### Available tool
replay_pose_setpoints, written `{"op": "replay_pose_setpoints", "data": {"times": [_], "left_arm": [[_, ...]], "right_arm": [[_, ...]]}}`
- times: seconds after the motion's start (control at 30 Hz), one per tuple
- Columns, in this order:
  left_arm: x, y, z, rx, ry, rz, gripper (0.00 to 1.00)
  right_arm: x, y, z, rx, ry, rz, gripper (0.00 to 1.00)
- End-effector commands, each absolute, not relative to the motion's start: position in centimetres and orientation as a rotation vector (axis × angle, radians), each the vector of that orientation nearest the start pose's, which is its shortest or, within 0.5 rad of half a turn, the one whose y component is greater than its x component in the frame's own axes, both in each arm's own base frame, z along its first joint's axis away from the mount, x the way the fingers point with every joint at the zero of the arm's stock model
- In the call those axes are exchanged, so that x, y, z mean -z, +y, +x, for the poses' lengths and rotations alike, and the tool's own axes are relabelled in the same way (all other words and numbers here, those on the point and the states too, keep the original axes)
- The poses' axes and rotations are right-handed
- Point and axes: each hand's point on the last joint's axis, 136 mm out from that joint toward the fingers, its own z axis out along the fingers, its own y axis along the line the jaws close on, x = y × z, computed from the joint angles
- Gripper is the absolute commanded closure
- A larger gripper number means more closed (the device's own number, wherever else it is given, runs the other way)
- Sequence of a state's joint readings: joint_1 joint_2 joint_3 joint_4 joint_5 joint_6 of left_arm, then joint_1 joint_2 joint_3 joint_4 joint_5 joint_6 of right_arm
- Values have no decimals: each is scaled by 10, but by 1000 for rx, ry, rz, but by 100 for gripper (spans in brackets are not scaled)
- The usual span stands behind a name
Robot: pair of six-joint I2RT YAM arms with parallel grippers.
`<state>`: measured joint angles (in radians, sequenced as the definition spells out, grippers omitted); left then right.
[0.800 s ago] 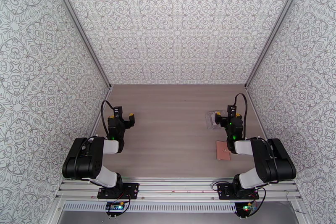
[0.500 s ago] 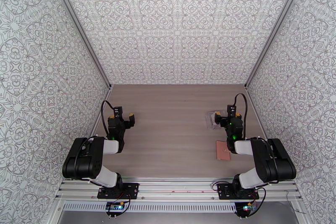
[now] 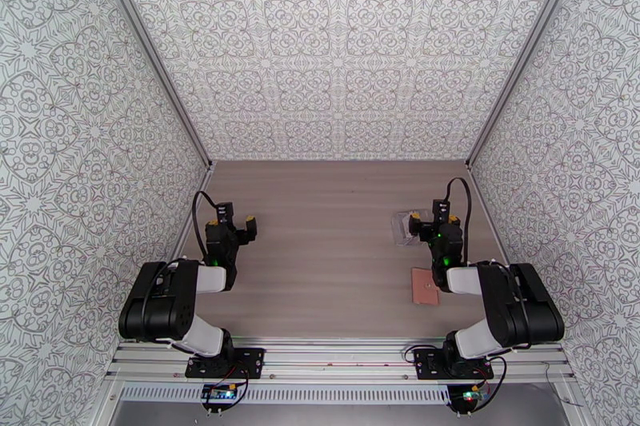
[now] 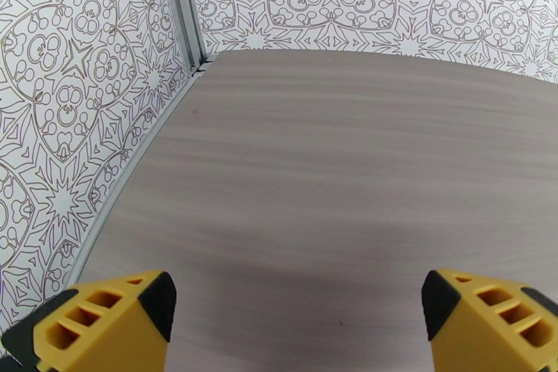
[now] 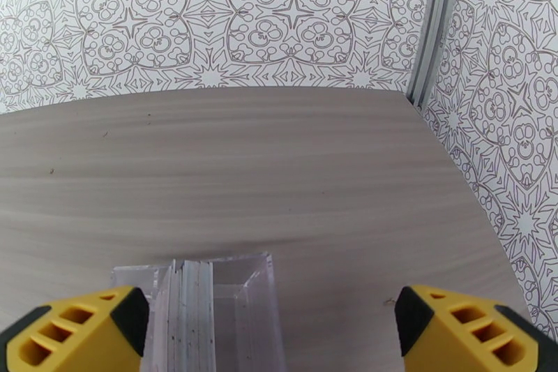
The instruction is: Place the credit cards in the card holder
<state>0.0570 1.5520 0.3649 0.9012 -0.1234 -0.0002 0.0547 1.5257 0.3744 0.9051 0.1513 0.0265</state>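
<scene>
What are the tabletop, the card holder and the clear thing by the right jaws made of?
Tabletop: probably wood-look laminate; straight grey-brown grain streaks, matte.
Card holder: maybe leather or imitation; pinkish-brown, flat, dull, too small to confirm.
Clear thing: transparent plastic; table grain shows through, bright glossy edges.

Clear box stands below the right end effector's (image 5: 273, 321) left finger.
</scene>
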Motion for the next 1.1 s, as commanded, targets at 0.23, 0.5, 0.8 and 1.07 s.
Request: {"op": "replay_pose_setpoints", "data": {"times": [0.23,0.5,0.8,1.07], "left_arm": [[-112,42,400,-133,1833,-138,1],[-112,42,400,-131,1834,-139,1],[-163,33,382,-333,1757,-146,1],[-257,49,359,215,1793,-569,1]], "right_arm": [[-120,-5,401,80,1808,78,1],[-120,-5,401,80,1806,79,1],[-137,-13,395,103,1785,121,1],[-217,-30,363,-13,1771,449,1]]}}
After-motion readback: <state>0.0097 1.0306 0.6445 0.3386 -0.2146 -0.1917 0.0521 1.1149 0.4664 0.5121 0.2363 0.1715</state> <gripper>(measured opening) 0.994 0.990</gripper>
